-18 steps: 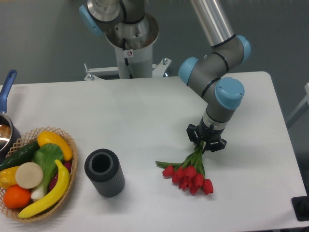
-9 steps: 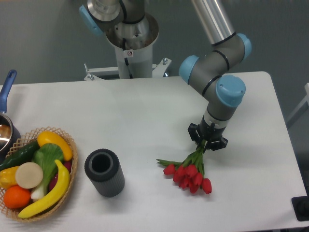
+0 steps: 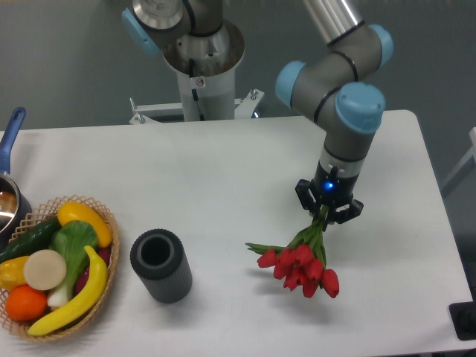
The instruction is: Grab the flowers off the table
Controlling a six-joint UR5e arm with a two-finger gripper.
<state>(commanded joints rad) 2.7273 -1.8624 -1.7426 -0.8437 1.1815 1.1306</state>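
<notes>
Gripper [image 3: 328,213] pinching the stems, now raised and shifted slightly toward the right edge since a second ago, flowers [image 3: 301,262] dangling heads-down over the table [image 3: 223,171], probably lifted clear.

Cylinder: a dark grey ribbed cylinder [image 3: 161,265] stands upright with its hollow top open, just right of the basket.
Basket: a wicker basket [image 3: 104,220] sits at the front left corner.
Basket contents: a banana [image 3: 74,300], an orange [image 3: 25,303], a yellow pepper [image 3: 83,218], a cucumber [image 3: 30,238], a leafy green [image 3: 73,242] and a pale round disc [image 3: 44,269].
Pot: a pot with a blue handle [image 3: 10,135] is cut off by the left edge, behind the basket.
</notes>
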